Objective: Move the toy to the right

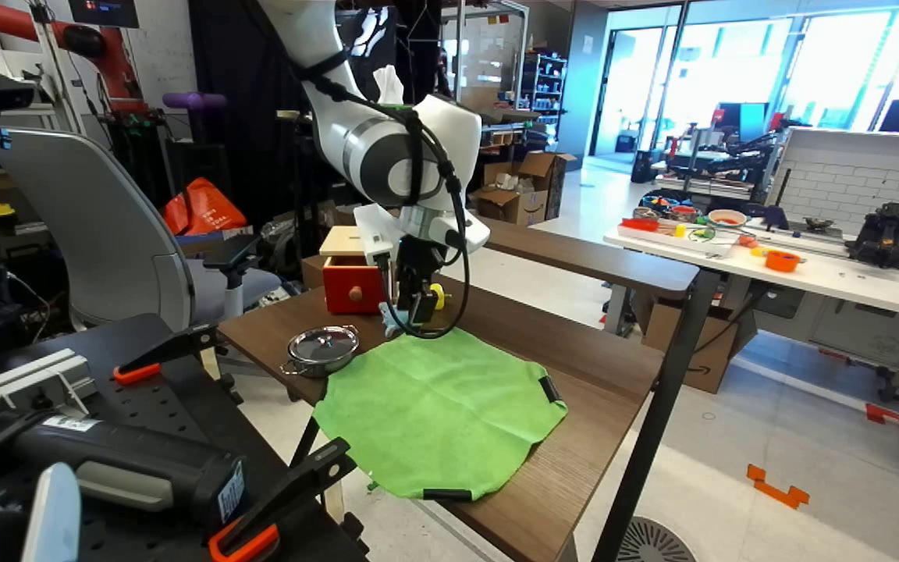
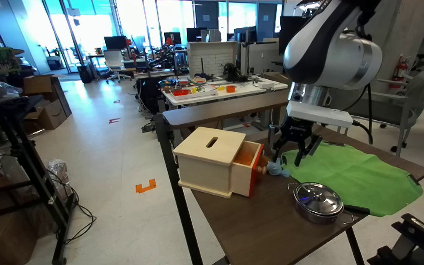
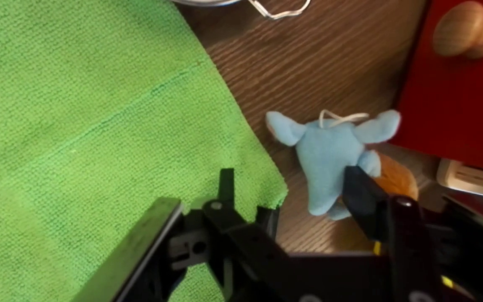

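The claw (image 3: 289,174) hung with its jaws spread apart. Near them, a blue toy (image 3: 328,157) lay on the surface (image 3: 275,63) between the green cloth (image 3: 120,147) and red drawer (image 3: 455,107).

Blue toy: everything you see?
The light blue toy looks plush, with two spread flaps like ears and a white string between them. It rests on the brown tabletop, between green cloth and red drawer front. In the wrist view the open tool partly covers it; contact unclear. The orange piece beside it may be separate.
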